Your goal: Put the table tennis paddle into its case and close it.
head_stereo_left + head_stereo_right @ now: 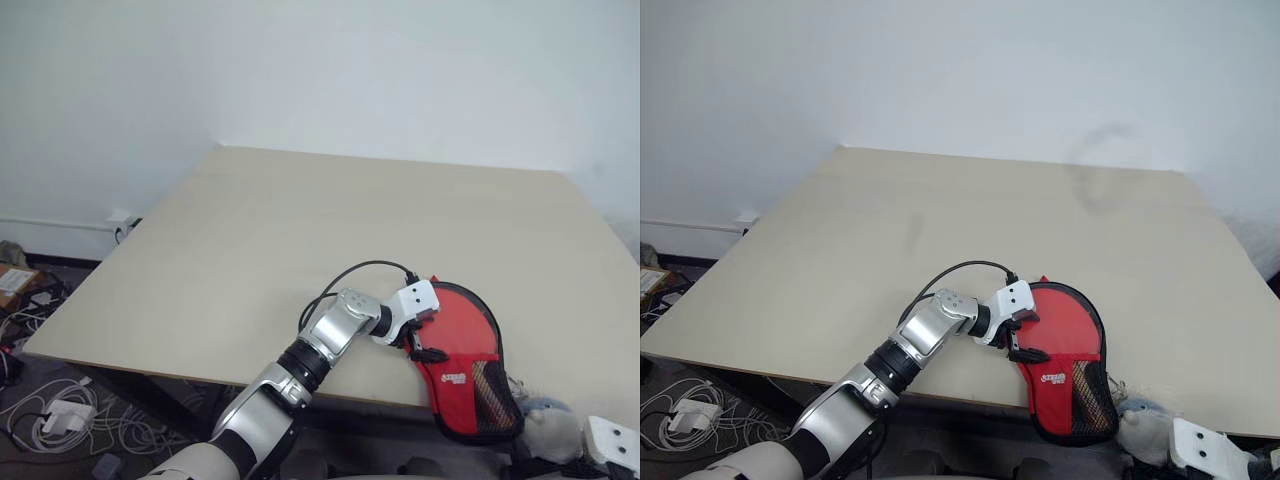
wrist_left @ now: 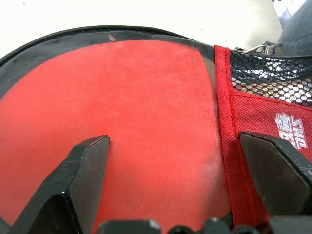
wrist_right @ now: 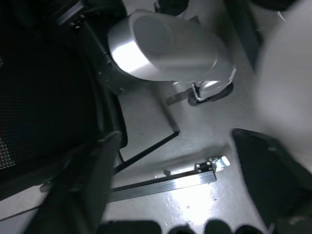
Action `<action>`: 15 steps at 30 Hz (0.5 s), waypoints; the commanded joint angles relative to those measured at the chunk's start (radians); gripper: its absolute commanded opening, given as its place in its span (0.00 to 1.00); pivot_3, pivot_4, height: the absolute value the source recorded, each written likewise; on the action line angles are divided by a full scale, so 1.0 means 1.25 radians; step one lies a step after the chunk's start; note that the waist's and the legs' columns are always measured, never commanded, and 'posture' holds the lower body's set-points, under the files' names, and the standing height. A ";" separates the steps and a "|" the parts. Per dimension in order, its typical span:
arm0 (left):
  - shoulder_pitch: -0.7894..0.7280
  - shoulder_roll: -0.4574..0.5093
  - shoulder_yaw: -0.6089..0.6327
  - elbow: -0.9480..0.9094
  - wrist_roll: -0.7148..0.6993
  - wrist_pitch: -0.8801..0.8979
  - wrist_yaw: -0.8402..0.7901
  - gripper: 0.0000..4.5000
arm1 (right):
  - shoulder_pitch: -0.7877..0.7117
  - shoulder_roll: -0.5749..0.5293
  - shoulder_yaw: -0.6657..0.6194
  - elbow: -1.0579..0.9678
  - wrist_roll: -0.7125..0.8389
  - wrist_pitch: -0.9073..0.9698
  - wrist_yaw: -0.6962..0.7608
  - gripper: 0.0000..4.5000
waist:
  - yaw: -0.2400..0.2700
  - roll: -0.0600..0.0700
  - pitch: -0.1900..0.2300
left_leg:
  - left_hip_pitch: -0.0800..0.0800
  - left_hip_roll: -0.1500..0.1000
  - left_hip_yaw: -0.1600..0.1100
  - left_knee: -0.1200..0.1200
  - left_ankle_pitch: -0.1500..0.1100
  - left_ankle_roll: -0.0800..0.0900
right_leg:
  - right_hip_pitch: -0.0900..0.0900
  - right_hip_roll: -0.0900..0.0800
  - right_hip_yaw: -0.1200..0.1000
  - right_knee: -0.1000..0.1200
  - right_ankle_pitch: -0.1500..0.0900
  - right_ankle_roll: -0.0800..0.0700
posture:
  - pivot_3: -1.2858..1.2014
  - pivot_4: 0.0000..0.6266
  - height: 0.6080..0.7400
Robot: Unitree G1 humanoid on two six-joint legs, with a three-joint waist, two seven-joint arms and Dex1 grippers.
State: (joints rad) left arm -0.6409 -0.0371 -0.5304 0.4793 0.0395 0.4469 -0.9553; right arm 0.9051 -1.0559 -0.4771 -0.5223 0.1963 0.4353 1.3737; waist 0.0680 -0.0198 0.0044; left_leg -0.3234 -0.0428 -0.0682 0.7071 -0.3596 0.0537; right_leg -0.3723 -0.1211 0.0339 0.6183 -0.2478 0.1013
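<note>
My left gripper (image 1: 428,340) rests on the case (image 1: 468,375) with its black fingers (image 2: 80,180) spread wide, gripping nothing. One finger lies over the round red face, the other over the red fabric with the white logo. The case lies at the near edge of the table (image 1: 300,230), on my right side, its narrow mesh end hanging just over the edge. In my left wrist view the round part shows a smooth red surface ringed by black trim, which I take to be the table tennis paddle (image 2: 122,122) seen through the clear window; if so, it is already inside. I can see the zip pull, but I cannot tell how far the case is shut. My right gripper (image 3: 170,180) hangs at about table level with its fingers apart and empty, looking at the floor. I expect the case to be light and soft, fabric and mesh that will buckle if pinched, while the paddle inside is stiff and flat and gives me something to press against. I would hold the round body down with the left and take the trim or zip tab with the right.
</note>
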 commanded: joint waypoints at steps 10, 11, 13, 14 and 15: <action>0.028 0.011 -0.036 0.073 0.025 0.028 -0.007 1.00 | -0.194 -0.026 -0.089 0.026 0.054 0.179 -0.046 0.99 | 0.000 0.000 0.000 | 0.000 0.000 0.000 0.000 0.000 0.000 | 0.000 0.000 0.000 -0.001 0.001 -0.002 | 0.52 0.00 0.82; 0.028 0.011 -0.036 0.073 0.025 0.028 -0.007 1.00 | -0.205 -0.033 -0.104 0.035 0.053 0.181 -0.044 0.99 | 0.000 0.000 0.000 | 0.000 0.000 0.000 0.000 0.000 0.000 | 0.000 0.000 0.000 -0.002 0.001 -0.002 | 0.52 0.00 0.82; 0.027 0.012 -0.038 0.074 0.026 0.028 -0.009 1.00 | -0.248 -0.045 -0.122 0.046 0.063 0.192 -0.052 0.99 | 0.000 0.000 0.000 | 0.000 0.000 0.000 0.000 0.000 0.000 | 0.000 0.000 0.000 -0.002 0.001 -0.002 | 0.52 0.00 0.82; 0.026 0.011 -0.039 0.076 0.026 0.027 -0.009 1.00 | -0.275 -0.046 -0.122 0.050 0.072 0.197 -0.059 0.99 | 0.000 0.000 0.000 | 0.000 0.000 0.000 0.000 0.000 0.000 | 0.000 0.000 0.000 -0.002 0.001 -0.002 | 0.52 0.00 0.82; 0.025 0.011 -0.039 0.077 0.026 0.027 -0.009 1.00 | -0.302 -0.045 -0.119 0.052 0.081 0.206 -0.066 0.99 | 0.000 0.001 0.000 | 0.000 0.000 0.000 0.000 0.000 0.000 | 0.000 0.000 0.000 -0.002 0.001 -0.002 | 0.52 0.00 0.82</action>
State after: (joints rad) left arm -0.6422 -0.0356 -0.5291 0.4853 0.0397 0.4411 -0.9560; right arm 0.5612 -1.0957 -0.5978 -0.4512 0.2712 0.6796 1.3030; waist 0.0684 -0.0191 0.0041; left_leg -0.3239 -0.0431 -0.0684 0.7070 -0.3595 0.0537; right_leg -0.3723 -0.1209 0.0339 0.6160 -0.2459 0.0985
